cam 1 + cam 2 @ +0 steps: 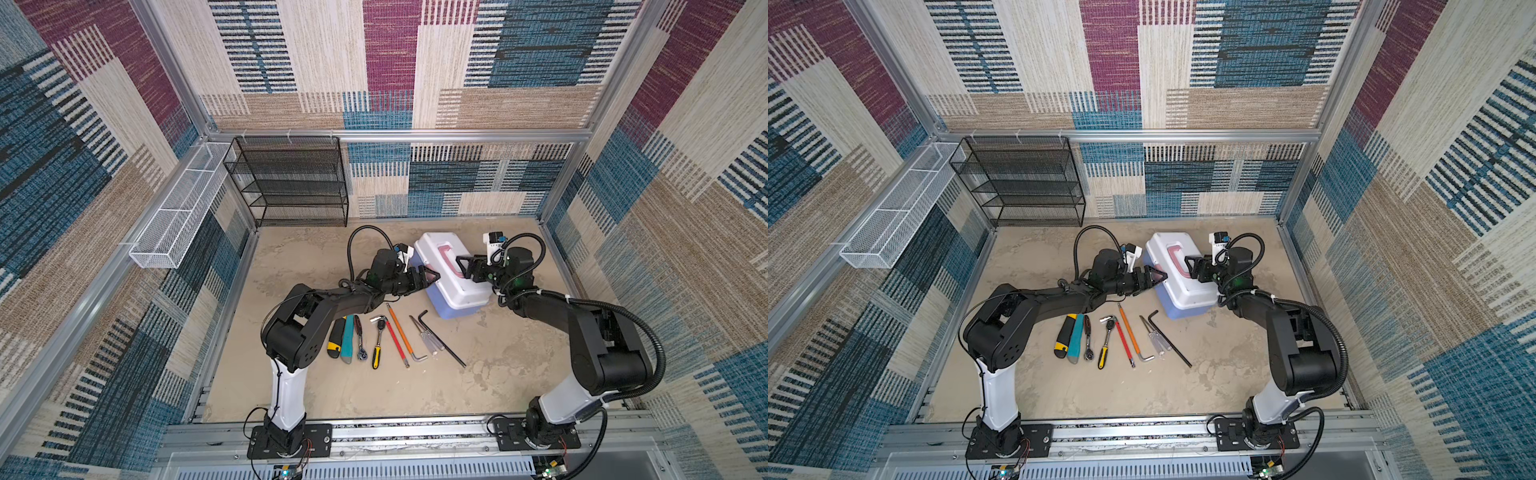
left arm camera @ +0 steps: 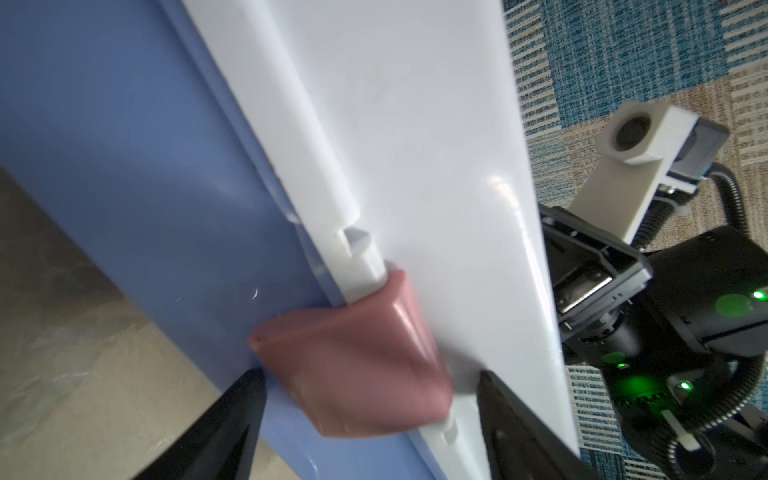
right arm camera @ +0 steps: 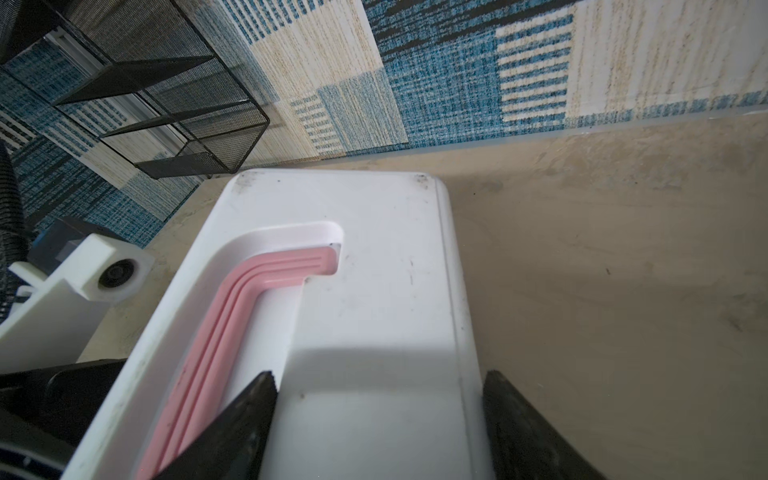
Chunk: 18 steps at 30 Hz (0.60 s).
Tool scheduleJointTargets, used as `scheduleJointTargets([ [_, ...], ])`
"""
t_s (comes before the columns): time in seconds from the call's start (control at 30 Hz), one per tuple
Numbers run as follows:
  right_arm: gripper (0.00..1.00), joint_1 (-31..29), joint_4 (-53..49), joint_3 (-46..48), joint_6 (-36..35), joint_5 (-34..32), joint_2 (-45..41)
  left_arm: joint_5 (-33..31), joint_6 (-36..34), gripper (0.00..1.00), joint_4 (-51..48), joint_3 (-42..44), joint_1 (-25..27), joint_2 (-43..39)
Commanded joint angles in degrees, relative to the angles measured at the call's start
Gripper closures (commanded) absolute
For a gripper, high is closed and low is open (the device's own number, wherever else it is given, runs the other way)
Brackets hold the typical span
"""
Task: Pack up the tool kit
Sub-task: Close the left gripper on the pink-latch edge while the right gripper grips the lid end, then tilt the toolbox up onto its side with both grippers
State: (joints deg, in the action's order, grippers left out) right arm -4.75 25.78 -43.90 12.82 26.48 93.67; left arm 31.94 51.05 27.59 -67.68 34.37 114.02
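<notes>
Tool kit (image 1: 432, 253) (image 1: 1167, 253) sits shut on the worktop (image 1: 498, 374), past a row of tools.

Nearest, the tools lie side by side near the middle of the worktop, at 7 o'clock from the kit and apart from it. A yellow knife (image 1: 334, 343) is at the 9 o'clock end of the row. A black hex key (image 1: 449, 349) is at the 3 o'clock end.

Next comes the kit, at 1 o'clock from the middle, turned a bit. Its white lid (image 3: 374, 291) is down on the blue base (image 2: 124, 145). The left fingers (image 1: 426, 279) (image 2: 232, 419) are at its 9 o'clock side. They are spread wide, one on each side of the pink latch (image 2: 353, 365), and hold nothing. The right fingers (image 1: 473, 270) (image 3: 241, 415) reach over the lid from 3 o'clock. They are spread wide too. One is in the dip by the pink handle (image 3: 232, 316) and one is at the lid's edge. I cannot tell if they touch the lid.

Farthest, a black rack (image 1: 291, 183) stands by the back wall at 11 o'clock. A white basket (image 1: 174, 216) hangs on the side wall at 10 o'clock.
</notes>
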Motion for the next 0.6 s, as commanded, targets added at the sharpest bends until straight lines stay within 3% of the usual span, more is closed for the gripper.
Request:
scheduleJointTargets([
  [0.0, 0.22, 0.3, -14.8, 1.9, 3.2, 4.3, 1.2, 0.8, 2.8, 0.17, 4.5, 0.5, 0.1, 0.4],
  [0.57, 0.23, 0.4, -11.6, 3.2, 6.6, 7.2, 1.8, 4.7, 15.3, 0.16, 23.6, 2.7, 0.1, 3.7],
])
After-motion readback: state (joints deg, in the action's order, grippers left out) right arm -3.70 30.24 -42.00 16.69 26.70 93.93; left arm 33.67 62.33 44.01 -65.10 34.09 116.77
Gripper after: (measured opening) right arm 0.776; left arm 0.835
